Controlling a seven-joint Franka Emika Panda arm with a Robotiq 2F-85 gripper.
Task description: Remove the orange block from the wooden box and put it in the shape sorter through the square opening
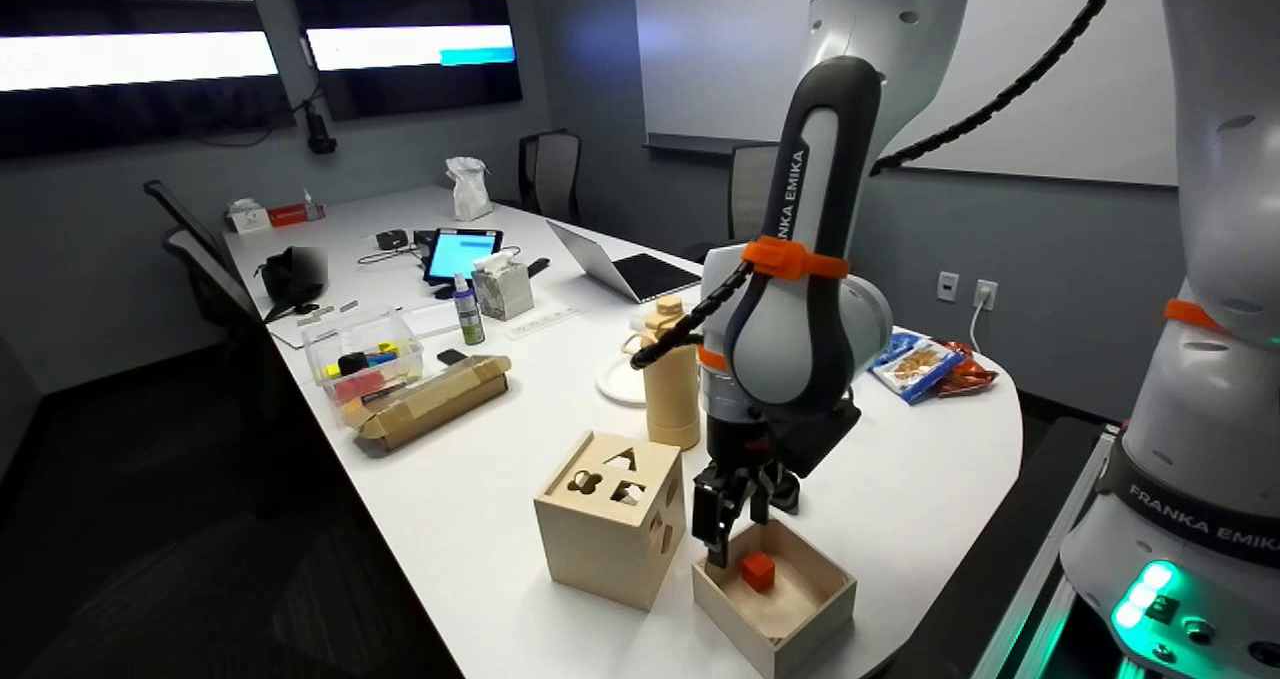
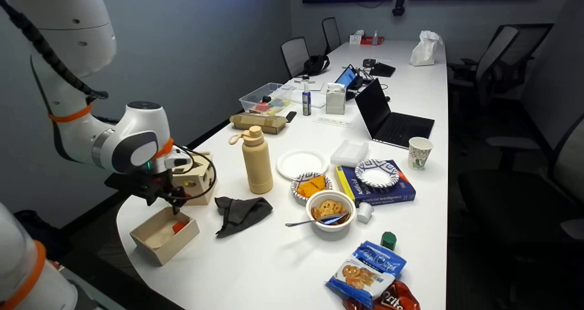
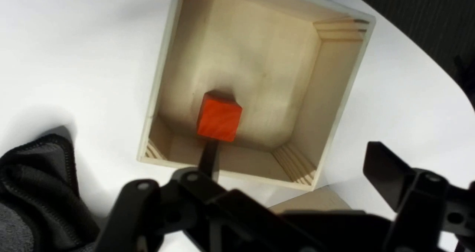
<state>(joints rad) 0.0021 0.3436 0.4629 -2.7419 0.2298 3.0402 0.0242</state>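
A long white counter point(image 2: 283, 269) carries the scene, and the robot arm point(image 1: 800, 329) bends down over its rounded end. Farther along sits an open laptop point(image 2: 404, 127). The shape sorter point(image 1: 605, 536), a pale wooden cube with holes cut in it, stands upright near the arm. Just beside it is the wooden box point(image 1: 735, 619), lower and open at the top. The tool point(image 3: 293, 150) hangs over the edge of the box with its fingers spread wide apart; in the wrist view, one overlaps the box's wall and the other shows outside it. A folded black cloth point(image 2: 242, 214) lies near the box. The orange block point(image 3: 219, 119) rests on the bottom of the wooden box, nearer to one side. A fingertip appears right by the block; whether they touch, I cannot tell.
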